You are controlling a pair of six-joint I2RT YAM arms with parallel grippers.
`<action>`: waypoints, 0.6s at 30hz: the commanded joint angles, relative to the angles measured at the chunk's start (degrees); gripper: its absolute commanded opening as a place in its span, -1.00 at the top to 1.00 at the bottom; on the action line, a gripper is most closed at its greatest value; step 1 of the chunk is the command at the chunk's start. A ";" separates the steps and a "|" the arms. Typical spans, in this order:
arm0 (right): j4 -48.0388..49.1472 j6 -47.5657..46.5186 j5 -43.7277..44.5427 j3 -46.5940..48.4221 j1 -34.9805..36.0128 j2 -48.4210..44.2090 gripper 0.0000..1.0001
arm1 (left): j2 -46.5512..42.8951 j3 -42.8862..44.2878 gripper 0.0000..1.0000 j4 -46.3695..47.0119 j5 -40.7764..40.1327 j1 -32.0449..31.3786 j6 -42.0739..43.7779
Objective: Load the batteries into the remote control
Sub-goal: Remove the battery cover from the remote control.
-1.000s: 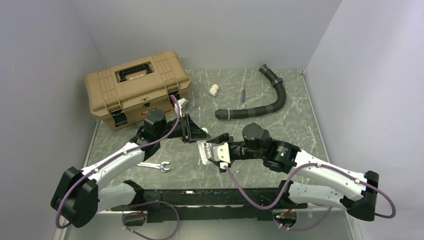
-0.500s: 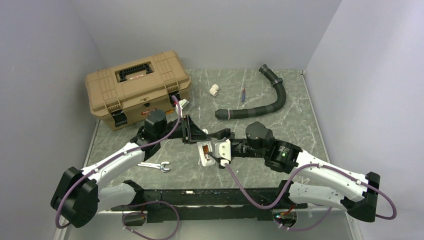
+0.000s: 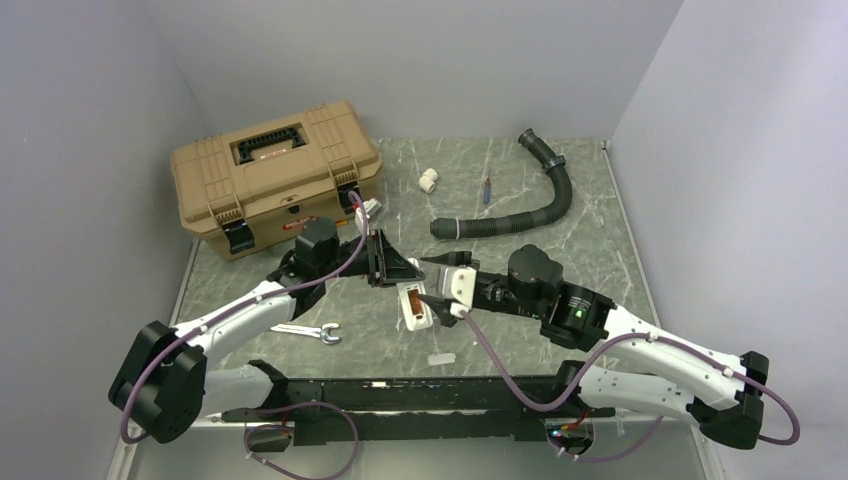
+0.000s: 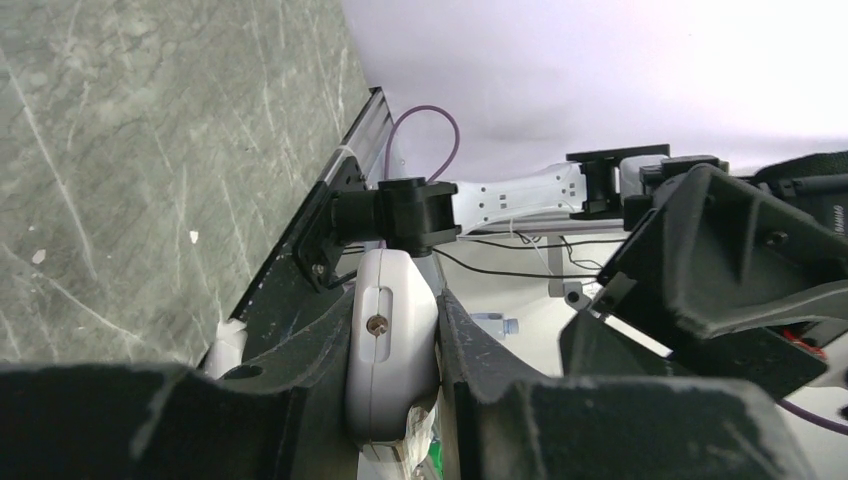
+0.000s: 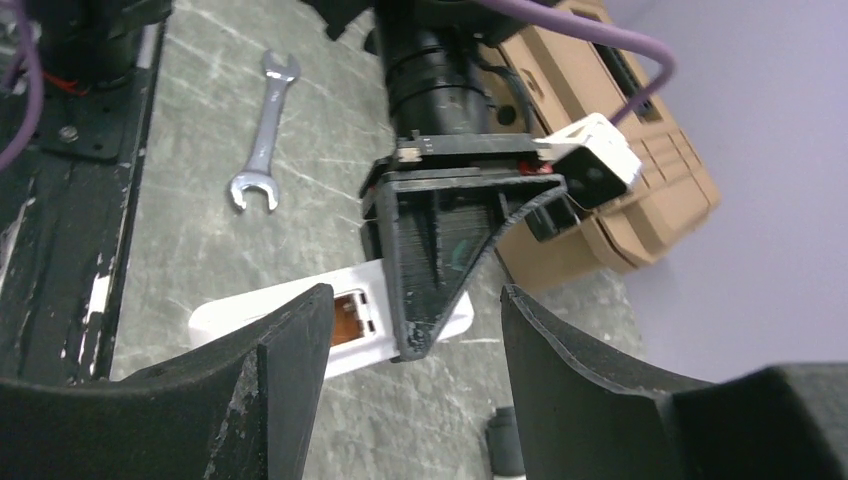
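Left end effector [image 3: 393,270] pinches the remote control [image 3: 412,303]; right end effector [image 5: 415,300], spread and empty, faces its recess. Hold the remote steady, then fetch a battery to load.

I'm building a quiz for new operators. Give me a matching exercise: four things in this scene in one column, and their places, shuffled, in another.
Things:
1. wrench
2. hose
3. toolbox
4. remote

Places:
A. far left of the table
B. gripped by the left end effector
C. far right of the table, lying in a curve
D. flat on the table, near left

Pairs: 1-D, 2-C, 3-A, 4-B
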 commanded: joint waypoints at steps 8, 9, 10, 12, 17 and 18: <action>-0.05 35.60 31.23 -1.22 -0.44 -2.60 -0.20 | -0.12 -1.09 1.00 -4.16 -0.58 2.70 6.21; -1.80 40.57 33.00 -1.18 -0.45 -2.65 -0.18 | -0.99 -1.03 1.00 -5.97 -0.89 3.27 7.11; -3.81 42.77 34.50 -1.09 -0.48 -2.47 -0.16 | -1.84 -0.95 1.00 -7.87 -1.12 4.02 8.09; -8.76 51.60 37.30 -0.65 -0.36 -1.73 -0.15 | -3.55 -1.01 1.00 -10.43 -1.17 5.66 9.46; -16.10 62.21 34.79 -2.70 -0.39 -0.42 -0.08 | -6.64 -1.49 1.00 -14.32 -0.59 9.35 11.78; -17.24 63.95 33.71 -3.14 -0.33 -0.12 -0.08 | -6.95 -1.53 1.00 -14.50 -0.34 9.82 11.88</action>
